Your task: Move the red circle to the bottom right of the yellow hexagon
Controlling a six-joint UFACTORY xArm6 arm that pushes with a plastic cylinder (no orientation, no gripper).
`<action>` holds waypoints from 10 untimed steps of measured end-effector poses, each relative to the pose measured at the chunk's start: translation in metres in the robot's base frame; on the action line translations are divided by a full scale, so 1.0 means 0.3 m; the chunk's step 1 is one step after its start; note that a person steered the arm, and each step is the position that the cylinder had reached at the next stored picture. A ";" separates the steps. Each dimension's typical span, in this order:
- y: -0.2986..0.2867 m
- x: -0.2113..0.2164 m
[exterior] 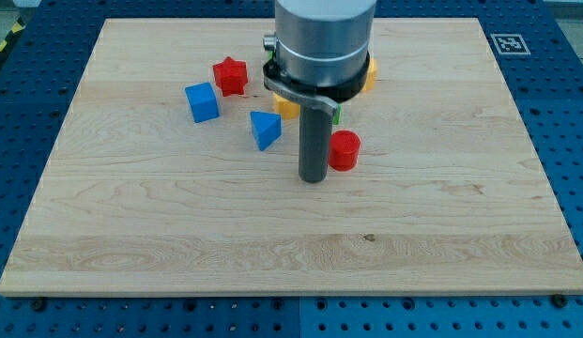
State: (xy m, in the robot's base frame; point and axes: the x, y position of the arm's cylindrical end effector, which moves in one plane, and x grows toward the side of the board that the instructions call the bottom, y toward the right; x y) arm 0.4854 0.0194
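My tip [314, 178] is resting on the pale wooden bench [441, 225], just left of the glossy red circle [345, 150] (a short cylinder). The yellow hexagon [369, 75] is peeking out behind the arm; no gripper is showing

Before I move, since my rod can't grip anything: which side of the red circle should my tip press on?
Judging from this view, press the red circle on its curved side wall, squarely through its centre, since a round block slips off a glancing push. My tip is already at its left. The yellow block sits above, mostly hidden by the arm, and doesn't block a push from the left.
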 end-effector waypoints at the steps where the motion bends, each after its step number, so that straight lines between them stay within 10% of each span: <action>1: 0.000 -0.003; 10: 0.393 -0.133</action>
State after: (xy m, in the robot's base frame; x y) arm 0.4455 0.1372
